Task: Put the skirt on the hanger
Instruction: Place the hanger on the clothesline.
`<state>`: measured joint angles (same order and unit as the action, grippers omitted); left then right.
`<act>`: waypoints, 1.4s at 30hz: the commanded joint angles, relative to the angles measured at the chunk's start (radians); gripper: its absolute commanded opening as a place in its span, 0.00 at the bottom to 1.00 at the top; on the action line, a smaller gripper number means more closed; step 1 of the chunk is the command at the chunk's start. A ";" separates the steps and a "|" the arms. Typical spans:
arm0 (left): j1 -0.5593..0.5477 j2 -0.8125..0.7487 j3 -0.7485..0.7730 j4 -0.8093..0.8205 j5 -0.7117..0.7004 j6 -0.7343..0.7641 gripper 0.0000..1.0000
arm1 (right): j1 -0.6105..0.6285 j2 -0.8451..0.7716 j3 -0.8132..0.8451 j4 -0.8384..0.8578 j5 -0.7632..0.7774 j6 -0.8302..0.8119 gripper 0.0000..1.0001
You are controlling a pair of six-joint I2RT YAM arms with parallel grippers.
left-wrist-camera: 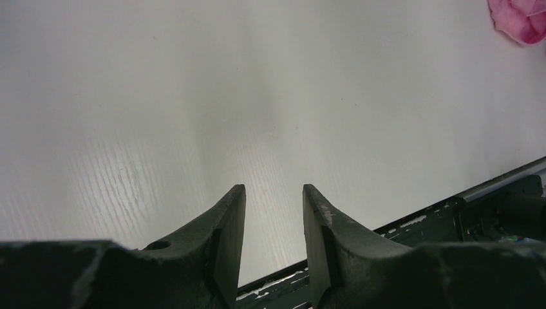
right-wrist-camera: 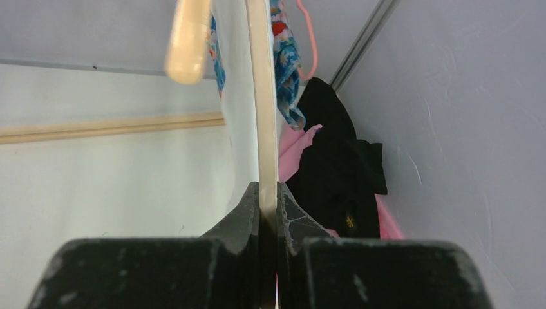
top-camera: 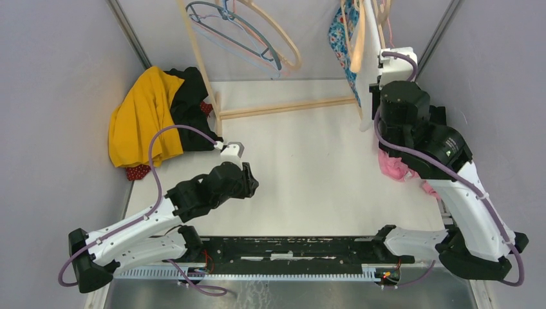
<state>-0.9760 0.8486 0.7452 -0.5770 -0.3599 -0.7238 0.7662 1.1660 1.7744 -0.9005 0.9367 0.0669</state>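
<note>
My right gripper (right-wrist-camera: 268, 187) is shut on the thin pale wooden bar of a hanger (right-wrist-camera: 259, 96) that rises straight up from the jaws. A white cloth (right-wrist-camera: 235, 109), apparently the skirt, hangs flat along the hanger's left side. From above, that white cloth (top-camera: 367, 71) and the hanger (top-camera: 356, 45) hang at the back right, with the right gripper (top-camera: 375, 96) pressed against them. My left gripper (left-wrist-camera: 273, 190) hovers open over the bare white table (left-wrist-camera: 193, 96) with nothing between its fingers; from above it (top-camera: 250, 183) is left of centre.
A yellow and black heap of clothes (top-camera: 145, 116) lies at the back left. A wooden rack (top-camera: 283, 106) carries several hangers (top-camera: 238, 32) and a blue floral garment (top-camera: 338, 38). Pink cloth (top-camera: 393, 166) and a black garment (right-wrist-camera: 335, 167) lie by the right wall.
</note>
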 commanded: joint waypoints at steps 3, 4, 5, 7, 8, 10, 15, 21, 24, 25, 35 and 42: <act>0.008 -0.030 0.001 -0.003 -0.024 0.025 0.45 | -0.159 0.089 0.138 0.043 -0.244 0.041 0.01; 0.007 -0.027 0.004 -0.005 -0.028 0.027 0.45 | -0.184 0.109 0.157 0.037 -0.276 0.049 0.01; 0.007 -0.023 0.007 -0.007 -0.028 0.029 0.45 | -0.206 0.127 0.171 0.034 -0.306 0.054 0.01; 0.009 -0.019 0.011 -0.009 -0.030 0.032 0.45 | -0.240 0.151 0.181 0.040 -0.358 0.065 0.01; 0.009 -0.019 0.011 -0.010 -0.030 0.032 0.45 | -0.251 0.157 0.182 0.042 -0.378 0.069 0.01; 0.008 -0.023 0.007 -0.011 -0.031 0.032 0.45 | -0.264 0.154 0.165 0.056 -0.406 0.079 0.01; 0.009 -0.023 0.000 -0.012 -0.033 0.033 0.45 | -0.267 0.095 0.068 0.075 -0.444 0.102 0.01; 0.010 -0.016 -0.004 -0.007 -0.029 0.031 0.45 | -0.267 -0.019 -0.030 0.065 -0.487 0.111 0.01; 0.010 -0.010 -0.006 0.003 -0.026 0.029 0.45 | -0.268 -0.061 -0.038 0.037 -0.484 0.107 0.01; 0.011 -0.006 -0.006 0.006 -0.022 0.029 0.45 | -0.267 -0.074 -0.039 0.027 -0.482 0.104 0.01; 0.010 0.031 0.006 0.024 -0.004 0.030 0.45 | -0.266 -0.097 -0.020 -0.026 -0.420 0.079 0.01; 0.010 0.046 0.015 0.029 -0.003 0.035 0.45 | -0.267 -0.079 0.010 -0.027 -0.381 0.058 0.01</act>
<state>-0.9707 0.8814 0.7448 -0.5919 -0.3637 -0.7238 0.5014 1.0775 1.7241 -1.0054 0.5026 0.1501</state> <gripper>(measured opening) 0.450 0.089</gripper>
